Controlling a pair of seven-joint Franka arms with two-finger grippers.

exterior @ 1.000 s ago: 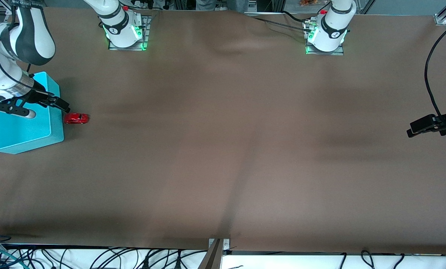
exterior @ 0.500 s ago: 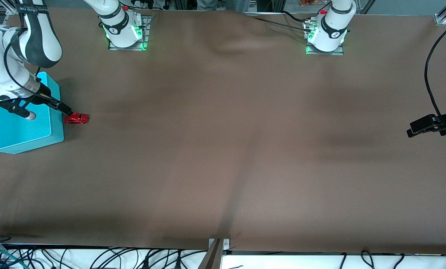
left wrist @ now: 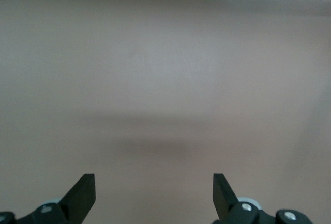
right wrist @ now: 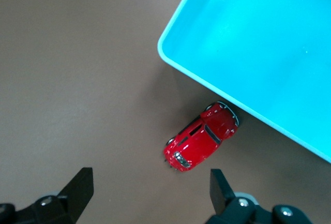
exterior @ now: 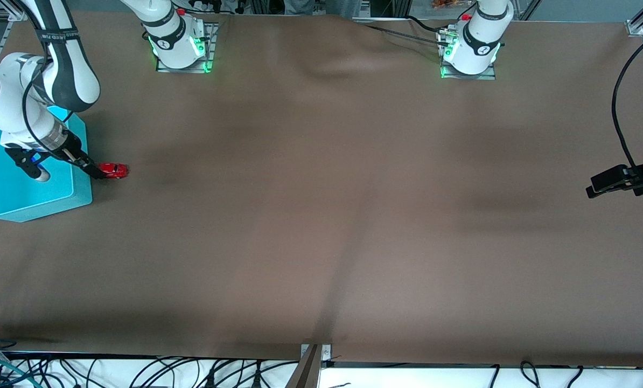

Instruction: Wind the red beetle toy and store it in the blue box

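Observation:
The red beetle toy [exterior: 116, 170] stands on the brown table right beside the blue box [exterior: 25, 200], on the side toward the left arm's end. In the right wrist view the toy [right wrist: 202, 142] lies with one end against the box's rim [right wrist: 207, 81]. My right gripper [exterior: 87, 168] is open and empty, low over the box's edge and the toy. In its wrist view the toy lies just ahead of the gripper [right wrist: 151, 185]. My left gripper [exterior: 593, 187] waits open and empty at the left arm's end of the table, and its wrist view [left wrist: 153, 193] shows bare table, with a bright strip and black cables beyond its edge.
The box's inside [right wrist: 269, 43] holds nothing that I can see. A black cable [exterior: 620, 102] hangs by the left gripper. Both arm bases [exterior: 180, 46] stand along the table's edge farthest from the front camera.
My right gripper has come down and shifted from over the box toward the toy; its fingertip now overlaps the toy's end. The toy, the box and the left arm have not moved.

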